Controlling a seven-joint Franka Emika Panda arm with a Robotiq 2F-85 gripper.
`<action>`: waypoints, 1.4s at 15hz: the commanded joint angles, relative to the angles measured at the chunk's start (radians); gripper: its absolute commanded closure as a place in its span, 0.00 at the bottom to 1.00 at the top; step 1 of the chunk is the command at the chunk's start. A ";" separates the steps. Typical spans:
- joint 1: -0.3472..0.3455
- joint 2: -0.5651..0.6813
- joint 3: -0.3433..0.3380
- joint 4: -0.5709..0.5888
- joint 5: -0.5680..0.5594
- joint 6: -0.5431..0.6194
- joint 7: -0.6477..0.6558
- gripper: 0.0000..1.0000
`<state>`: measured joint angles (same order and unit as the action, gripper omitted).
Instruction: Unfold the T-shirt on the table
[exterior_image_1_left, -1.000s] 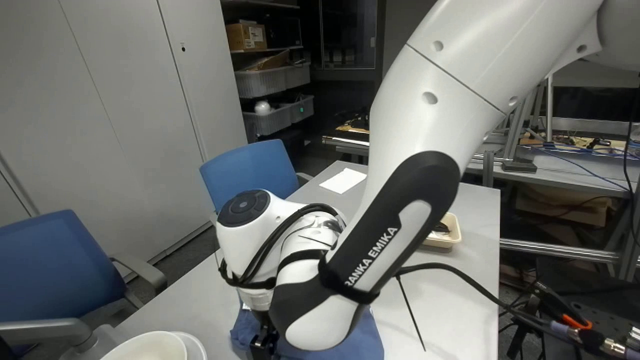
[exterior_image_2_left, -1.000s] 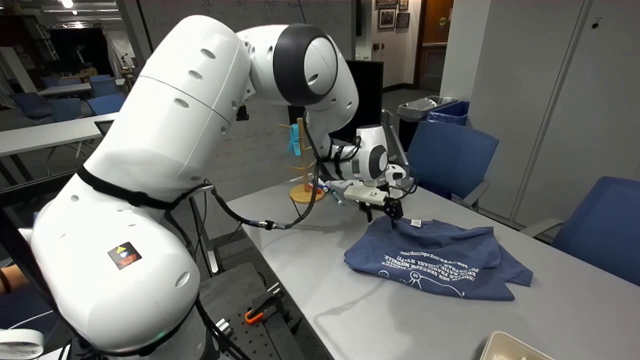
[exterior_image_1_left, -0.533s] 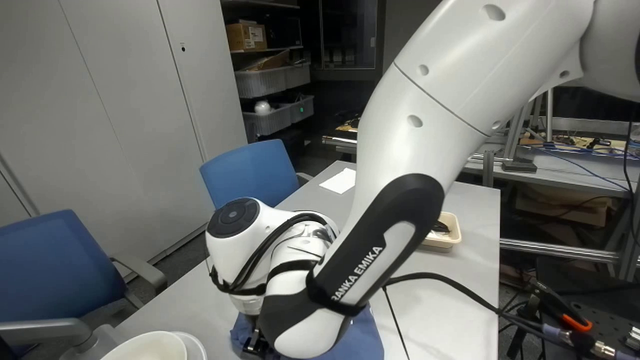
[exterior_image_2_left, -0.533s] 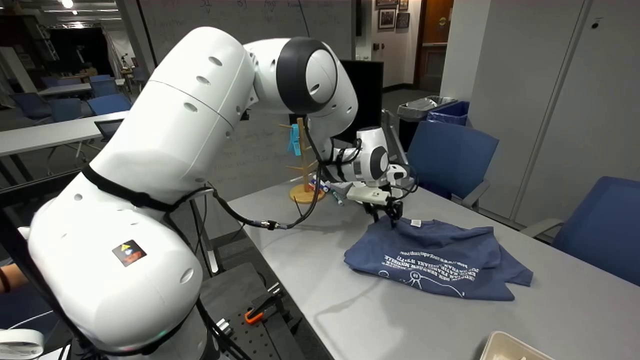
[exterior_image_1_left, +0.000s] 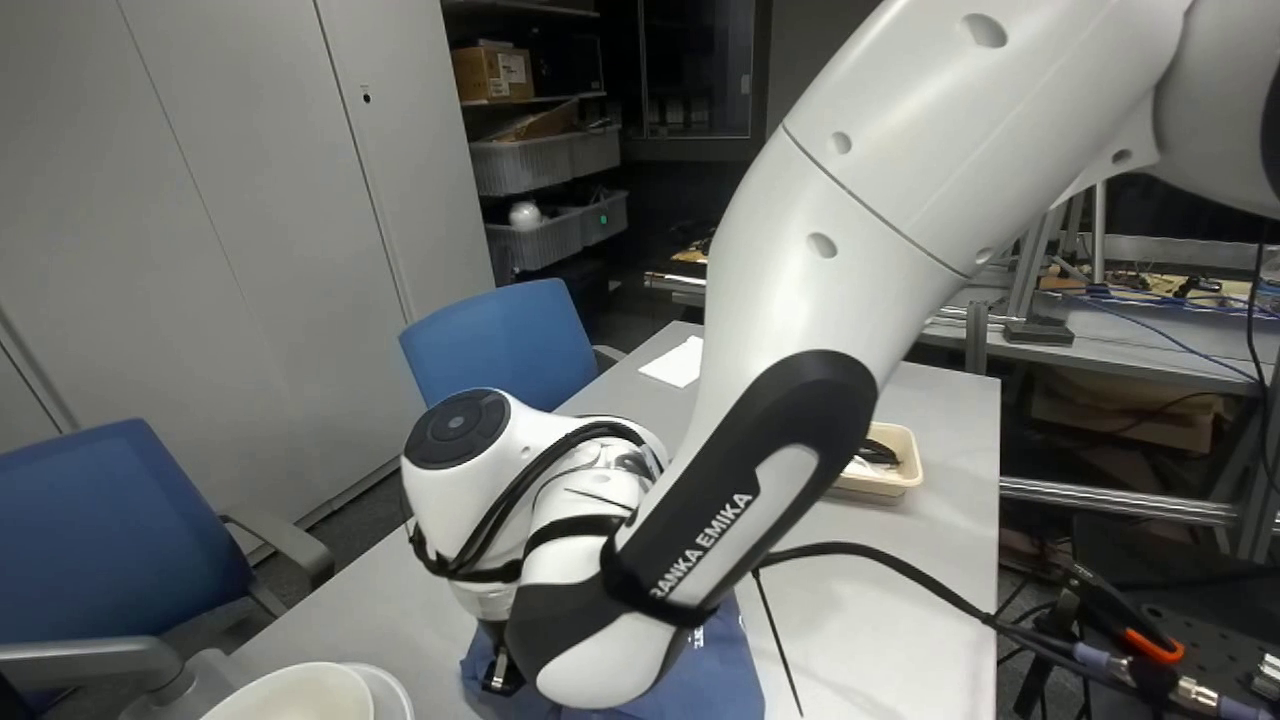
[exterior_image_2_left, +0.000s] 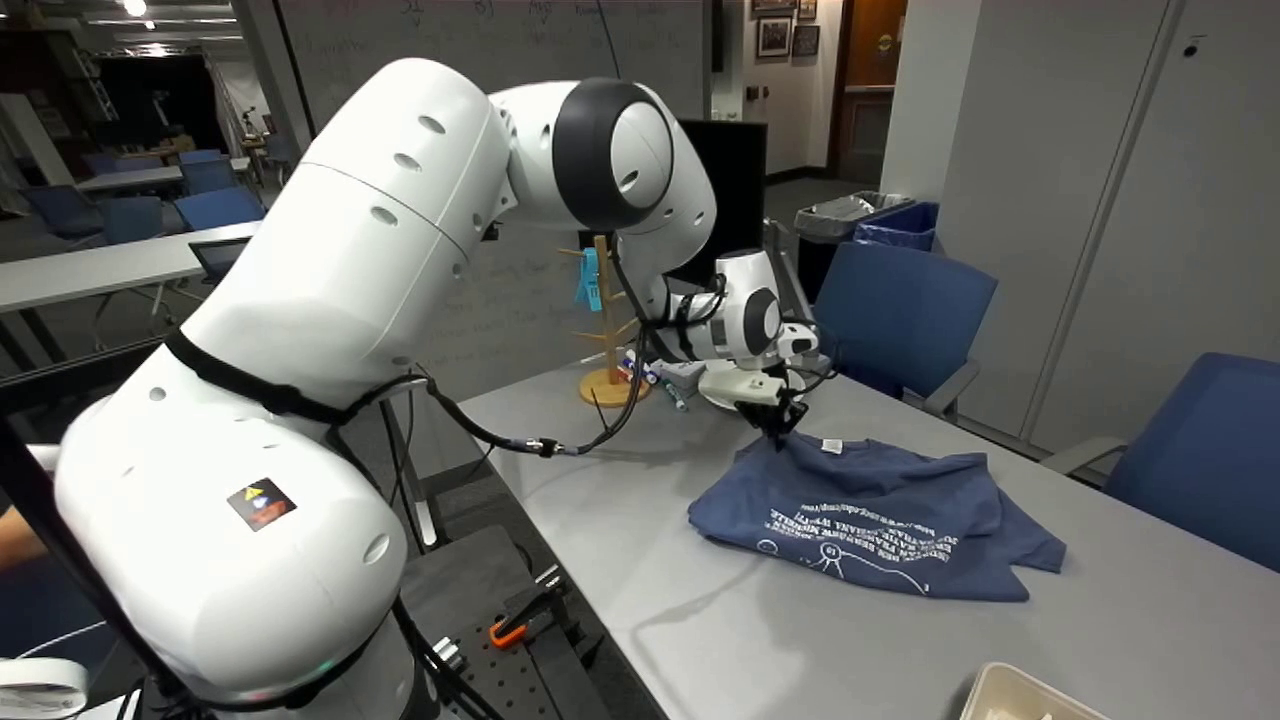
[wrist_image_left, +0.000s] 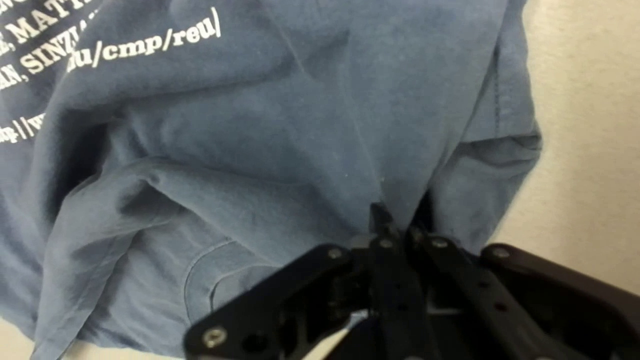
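T-shirt (exterior_image_2_left: 880, 510) runs left-right in an exterior view, collar (exterior_image_2_left: 852, 450) seemingly pointing away.

In an exterior view the arm (exterior_image_1_left: 815, 310) reads "RANKA EMIKA" at five o'clock; the wrist view's T-shirt (wrist_image_left: 260, 135), "MATT", "SINZ", "/cmp/reu" at ten.

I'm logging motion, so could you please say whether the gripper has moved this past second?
Yes: in an exterior view, the gripper has shifted slightly toward the unmoved white bowl.
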<state>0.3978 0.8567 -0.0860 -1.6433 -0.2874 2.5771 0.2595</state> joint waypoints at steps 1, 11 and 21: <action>0.018 -0.005 -0.021 0.004 -0.025 0.011 0.018 1.00; 0.028 -0.346 -0.150 -0.390 -0.061 -0.020 0.211 0.99; -0.064 -0.709 0.035 -0.798 -0.055 -0.375 0.213 0.99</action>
<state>0.3848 0.2349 -0.1537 -2.3520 -0.3918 2.2945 0.5152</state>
